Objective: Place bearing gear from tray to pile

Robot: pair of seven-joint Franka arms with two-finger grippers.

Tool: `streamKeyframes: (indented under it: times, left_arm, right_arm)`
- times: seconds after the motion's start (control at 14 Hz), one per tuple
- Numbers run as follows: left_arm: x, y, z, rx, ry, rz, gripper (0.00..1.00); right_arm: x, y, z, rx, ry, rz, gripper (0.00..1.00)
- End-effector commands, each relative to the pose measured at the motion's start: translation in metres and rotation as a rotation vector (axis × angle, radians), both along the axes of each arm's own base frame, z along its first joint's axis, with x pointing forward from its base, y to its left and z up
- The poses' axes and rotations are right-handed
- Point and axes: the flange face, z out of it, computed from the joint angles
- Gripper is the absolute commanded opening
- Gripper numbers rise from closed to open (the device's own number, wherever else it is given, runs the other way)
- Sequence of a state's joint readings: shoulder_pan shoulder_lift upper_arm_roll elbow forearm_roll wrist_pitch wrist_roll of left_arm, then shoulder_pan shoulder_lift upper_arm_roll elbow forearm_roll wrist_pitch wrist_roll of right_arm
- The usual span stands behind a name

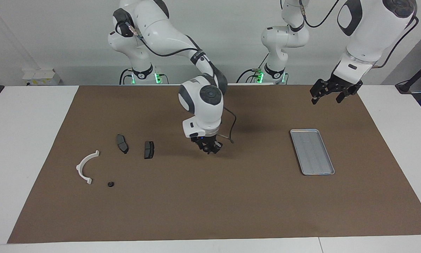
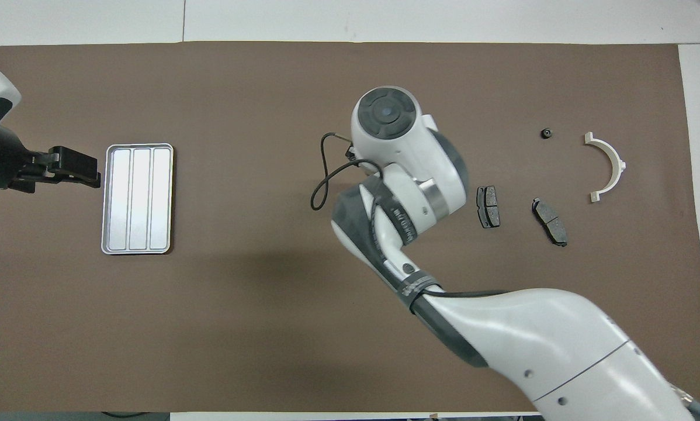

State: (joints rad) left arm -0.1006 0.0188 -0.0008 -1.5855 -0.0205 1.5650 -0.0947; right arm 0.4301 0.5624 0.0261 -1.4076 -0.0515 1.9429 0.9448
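The silver tray (image 1: 312, 151) lies toward the left arm's end of the mat with nothing in it; it also shows in the overhead view (image 2: 138, 199). The small black bearing gear (image 1: 110, 184) lies on the mat beside the white semicircular bracket (image 1: 85, 167), farther from the robots than the two dark pads (image 1: 122, 143) (image 1: 149, 149). In the overhead view the gear (image 2: 546, 134) sits close to the bracket (image 2: 610, 164). My right gripper (image 1: 208, 147) hangs low over the middle of the mat, between pads and tray. My left gripper (image 1: 326, 100) is open, raised beside the tray.
A brown mat (image 1: 210, 211) covers most of the white table. A black cable loops off the right wrist (image 2: 326, 175). The right arm's forearm (image 2: 531, 339) stretches over the mat's near part at its own end.
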Motion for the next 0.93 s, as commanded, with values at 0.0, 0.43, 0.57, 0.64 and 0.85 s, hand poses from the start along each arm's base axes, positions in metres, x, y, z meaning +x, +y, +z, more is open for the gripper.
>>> streamKeyframes:
  times: [0.0, 0.43, 0.57, 0.64, 0.85]
  left_arm:
    - [-0.008, 0.002, 0.007, -0.003, 0.014, -0.008, 1.0]
    - [-0.007, 0.002, 0.006, 0.0, 0.003, -0.012, 1.0]
    - [-0.009, 0.001, 0.005, -0.001, 0.01, -0.012, 1.0]
    - [-0.01, 0.001, 0.003, 0.0, 0.014, -0.011, 1.0]
    - [-0.011, -0.002, 0.003, 0.002, 0.014, -0.009, 1.0]
  right_arm:
    - [0.026, -0.083, 0.021, 0.041, 0.033, 0.141, 0.0]
    - [0.048, -0.228, -0.029, 0.052, -0.002, 0.371, 0.0]
    - [0.048, -0.252, -0.056, 0.046, -0.044, 0.401, 0.0]
    - [0.049, -0.258, -0.067, 0.043, -0.064, 0.412, 0.0]
    - [0.05, -0.267, -0.083, 0.042, -0.077, 0.413, 0.0]
